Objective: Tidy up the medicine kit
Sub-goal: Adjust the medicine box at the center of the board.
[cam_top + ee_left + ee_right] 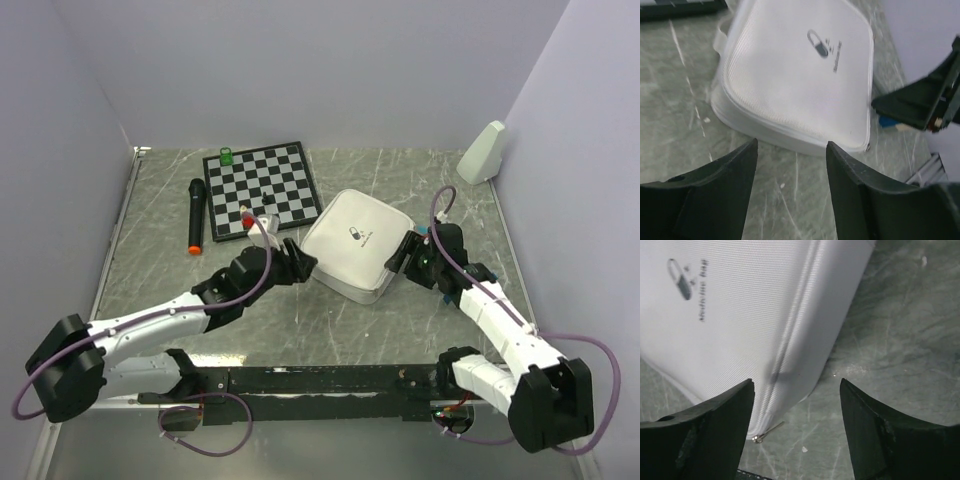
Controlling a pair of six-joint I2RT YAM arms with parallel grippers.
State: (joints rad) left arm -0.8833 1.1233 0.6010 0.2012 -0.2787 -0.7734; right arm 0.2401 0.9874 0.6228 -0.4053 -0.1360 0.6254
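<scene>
The medicine kit (358, 245) is a white square soft case with a pill logo, lying flat on the marbled table with its lid down. My left gripper (305, 265) sits just off its near-left side. It is open, and only bare table shows between the fingers (792, 144), with the kit (800, 75) a short way ahead. My right gripper (408, 255) is at the case's right side, also open (796, 382). The kit's corner (740, 315) and a metal zip pull (767, 432) lie just ahead of its left finger, untouched.
A black-and-white chessboard (262, 188) lies behind and left of the kit, with a green piece (226, 156) at its far corner. A black microphone with an orange end (196, 215) lies left of the board. A white wedge-shaped object (483, 152) stands at the back right.
</scene>
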